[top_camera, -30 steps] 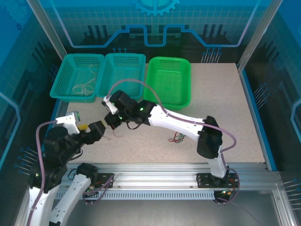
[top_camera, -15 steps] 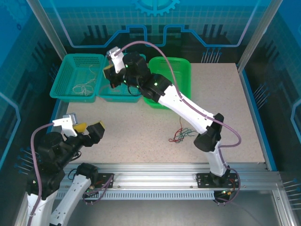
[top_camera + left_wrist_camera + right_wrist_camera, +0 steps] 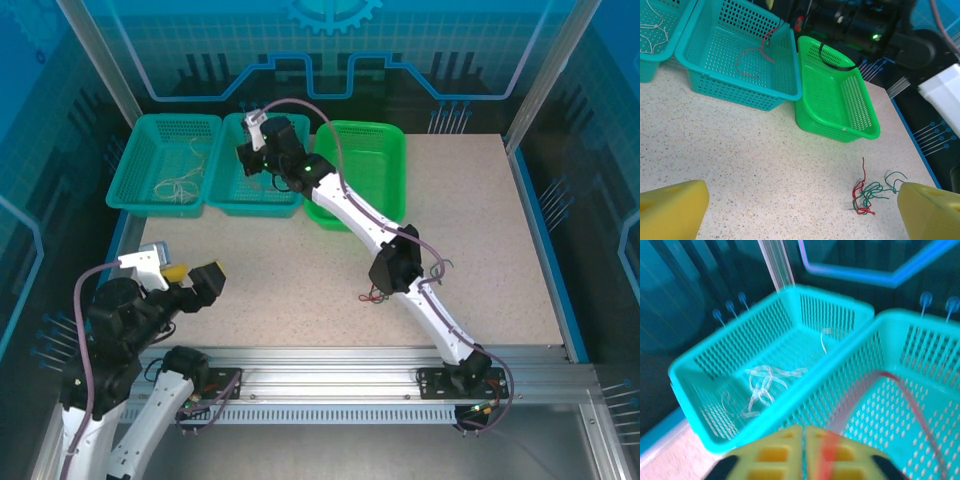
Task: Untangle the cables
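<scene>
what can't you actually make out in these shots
- whether the right gripper grips the red cable: right wrist view, motion blur smears it.
- cable tangle on the table: top view, the right arm's elbow covers part.
- white cables in the leftmost basket: too thin in top view, blurred in right wrist view, count unclear.

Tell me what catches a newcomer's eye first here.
The right arm reaches over the middle teal basket, a red cable trailing from the right tool into it. A tangle of red and green cables lies on the table before the green basket, framed by the yellow fingers of the open left tool.
</scene>
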`<state>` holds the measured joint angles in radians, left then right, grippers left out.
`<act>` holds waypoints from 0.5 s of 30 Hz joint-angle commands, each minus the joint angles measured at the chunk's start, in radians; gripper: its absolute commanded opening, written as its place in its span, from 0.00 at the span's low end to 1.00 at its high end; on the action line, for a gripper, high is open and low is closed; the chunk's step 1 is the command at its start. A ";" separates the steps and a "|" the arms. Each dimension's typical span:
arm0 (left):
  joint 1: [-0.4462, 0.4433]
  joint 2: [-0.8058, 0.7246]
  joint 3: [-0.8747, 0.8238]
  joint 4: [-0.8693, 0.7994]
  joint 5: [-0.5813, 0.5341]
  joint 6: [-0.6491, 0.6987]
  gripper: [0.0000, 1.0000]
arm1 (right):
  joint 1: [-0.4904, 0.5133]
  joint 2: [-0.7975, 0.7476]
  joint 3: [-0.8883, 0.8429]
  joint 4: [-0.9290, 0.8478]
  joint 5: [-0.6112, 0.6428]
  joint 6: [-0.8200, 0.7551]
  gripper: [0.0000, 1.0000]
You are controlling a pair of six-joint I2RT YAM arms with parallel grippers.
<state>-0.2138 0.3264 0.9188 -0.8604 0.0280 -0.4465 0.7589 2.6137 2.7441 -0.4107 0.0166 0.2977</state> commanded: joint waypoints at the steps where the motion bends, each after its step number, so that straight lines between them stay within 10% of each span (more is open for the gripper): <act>1: 0.005 0.012 -0.029 0.023 0.037 -0.028 0.98 | -0.003 -0.006 0.039 -0.073 -0.074 0.032 0.46; 7: 0.005 0.064 -0.055 0.055 0.078 -0.071 0.98 | -0.011 -0.159 0.002 -0.248 -0.069 0.035 0.86; 15: 0.005 0.154 -0.160 0.255 0.269 -0.226 0.98 | -0.048 -0.632 -0.467 -0.338 -0.067 0.022 0.87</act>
<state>-0.2138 0.4545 0.7994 -0.7254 0.1795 -0.5785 0.7322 2.1735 2.4046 -0.7029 -0.0380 0.3244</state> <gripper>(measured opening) 0.979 0.870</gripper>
